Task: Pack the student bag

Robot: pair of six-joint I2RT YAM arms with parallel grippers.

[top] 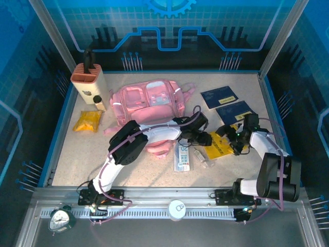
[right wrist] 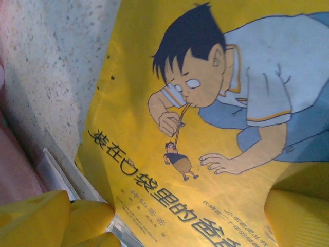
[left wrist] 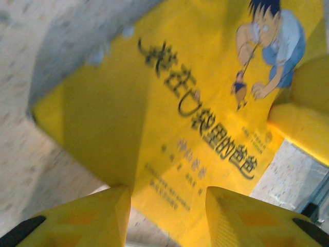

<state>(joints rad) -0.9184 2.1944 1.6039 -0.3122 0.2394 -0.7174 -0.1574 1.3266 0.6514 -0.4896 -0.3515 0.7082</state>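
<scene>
Top external: left arm stretched rightward past the student bag, lying mid-rear on the table, left gripper half-parted at the edge of a yellow picture book; right arm folded inward, right gripper spread wide over that book.

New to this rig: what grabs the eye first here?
The large soft pink fabric backpack sits at the middle rear of the speckled table. Right of centre lies a bright yellow picture book with a cartoon boy, the left tool half-open at its edge and the right tool wide open over it.
</scene>
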